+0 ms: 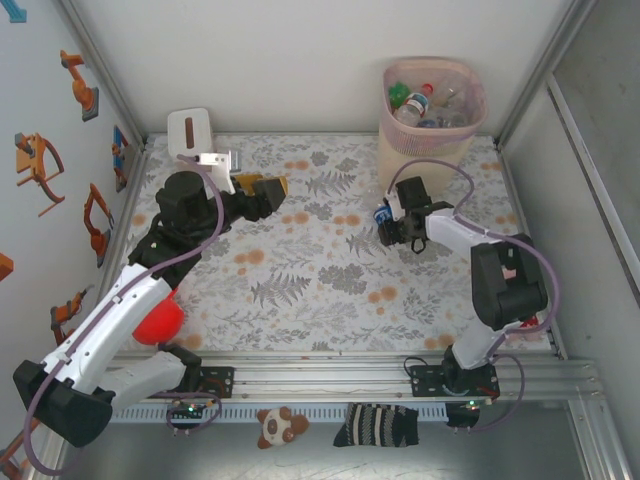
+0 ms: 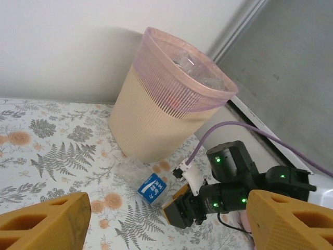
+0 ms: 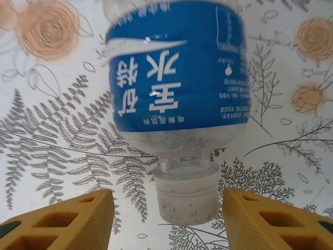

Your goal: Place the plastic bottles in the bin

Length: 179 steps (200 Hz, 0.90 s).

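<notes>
Floral tabletop (image 1: 320,270): blue-labelled water bottle (image 3: 177,88) lying beside bin (image 2: 156,120) base, cap toward right gripper (image 3: 166,200), long axis running straight ahead between its spread jaws; left gripper (image 1: 272,190), also agape, well apart.

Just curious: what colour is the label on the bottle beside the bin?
The label is blue with white lettering; clearest in the right wrist view.

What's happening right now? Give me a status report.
Left gripper open, empty. Right gripper open, straddling cap of blue-label bottle lying by the bin. Bin already holds bottles. Nothing between bottle and bin.
</notes>
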Each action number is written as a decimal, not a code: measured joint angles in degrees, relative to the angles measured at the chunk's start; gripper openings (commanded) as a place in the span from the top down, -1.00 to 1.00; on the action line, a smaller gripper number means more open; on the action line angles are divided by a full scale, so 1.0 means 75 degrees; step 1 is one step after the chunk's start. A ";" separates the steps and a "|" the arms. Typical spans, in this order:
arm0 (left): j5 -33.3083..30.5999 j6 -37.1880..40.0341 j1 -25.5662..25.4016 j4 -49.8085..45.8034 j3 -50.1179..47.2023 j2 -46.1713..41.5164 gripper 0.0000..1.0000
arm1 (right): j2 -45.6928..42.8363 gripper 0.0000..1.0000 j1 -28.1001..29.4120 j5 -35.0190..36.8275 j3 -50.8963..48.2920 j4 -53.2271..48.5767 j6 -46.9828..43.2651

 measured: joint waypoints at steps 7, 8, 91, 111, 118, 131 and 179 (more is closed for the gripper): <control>0.0000 -0.0006 0.0000 0.0000 0.0000 0.0000 -0.56 | 0.0070 -0.13 -0.0003 0.0020 0.0026 -0.0052 0.0000; 0.0003 -0.0009 0.0000 0.0000 0.0000 0.0000 -0.56 | 0.0082 -0.13 -0.0003 0.0026 0.0035 -0.0067 0.0000; 0.0000 -0.0055 0.0044 0.0006 0.0000 0.0003 -0.56 | 0.0516 0.05 -0.0003 0.0152 0.0586 -0.0341 -0.0085; 0.0000 -0.0055 0.0044 0.0006 0.0000 0.0003 -0.56 | 0.0635 0.10 -0.0003 0.0163 0.0755 -0.0344 -0.0111; 0.0000 -0.0055 0.0052 0.0006 0.0000 0.0003 -0.56 | 0.0679 0.12 -0.0003 0.0166 0.0807 -0.0350 -0.0119; 0.0000 -0.0055 0.0067 0.0006 0.0000 0.0003 -0.56 | 0.0749 0.15 -0.0003 0.0166 0.0857 -0.0364 -0.0157; -0.0003 -0.0114 0.0093 0.0006 0.0000 0.0003 -0.56 | 0.0935 0.17 -0.0003 0.0163 0.0944 -0.0638 -0.0178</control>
